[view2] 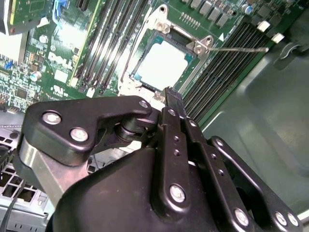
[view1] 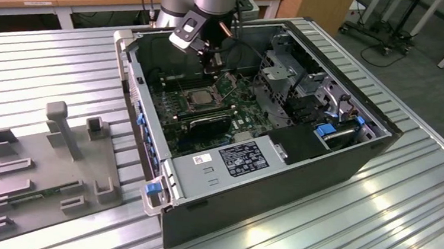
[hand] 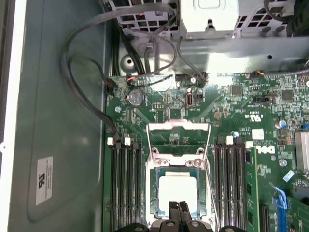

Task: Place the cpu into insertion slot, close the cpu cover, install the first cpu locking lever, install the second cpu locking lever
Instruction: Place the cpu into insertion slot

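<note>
The cpu (hand: 177, 191) lies flat in the insertion slot (hand: 153, 198), a pale square inside the silvery rim; it also shows in the second wrist view (view2: 161, 63) and the exterior view (view1: 201, 96). The cpu cover (hand: 178, 127) is swung back open beyond the socket, its cut-out middle showing green board. A thin locking lever (view2: 236, 48) sticks out sideways from the socket's corner. My gripper (hand: 179, 207) hangs just above the socket, fingers shut together with nothing between them. It is also in the second wrist view (view2: 170, 92) and the exterior view (view1: 209, 69).
Long dark memory slots (hand: 126, 183) flank the socket on both sides. Grey cables (hand: 82, 72) loop in front of the case wall beside the board. A metal drive cage (view1: 289, 76) stands inside the case (view1: 281, 182). A grey fixture plate (view1: 44, 170) lies on the slatted table.
</note>
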You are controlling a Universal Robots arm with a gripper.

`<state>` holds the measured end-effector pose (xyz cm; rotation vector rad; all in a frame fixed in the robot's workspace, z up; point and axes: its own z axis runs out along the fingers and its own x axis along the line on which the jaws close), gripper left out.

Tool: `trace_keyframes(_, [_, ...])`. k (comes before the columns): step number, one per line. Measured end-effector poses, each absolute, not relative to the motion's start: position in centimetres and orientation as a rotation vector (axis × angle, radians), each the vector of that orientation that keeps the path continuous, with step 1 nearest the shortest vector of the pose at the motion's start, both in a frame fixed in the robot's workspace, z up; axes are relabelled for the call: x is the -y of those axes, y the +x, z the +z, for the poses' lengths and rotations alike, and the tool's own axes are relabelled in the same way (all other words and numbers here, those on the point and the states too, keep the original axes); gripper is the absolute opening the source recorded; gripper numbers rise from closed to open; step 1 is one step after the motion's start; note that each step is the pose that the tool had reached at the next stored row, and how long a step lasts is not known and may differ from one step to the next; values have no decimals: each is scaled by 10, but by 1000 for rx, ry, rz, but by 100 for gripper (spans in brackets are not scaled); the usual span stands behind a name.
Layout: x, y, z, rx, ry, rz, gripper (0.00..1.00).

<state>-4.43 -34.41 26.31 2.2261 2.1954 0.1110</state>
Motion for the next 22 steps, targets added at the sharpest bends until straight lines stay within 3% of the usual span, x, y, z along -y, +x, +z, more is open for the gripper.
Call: trace_keyframes(22, [344,-23,263,-2195,2226,111,11])
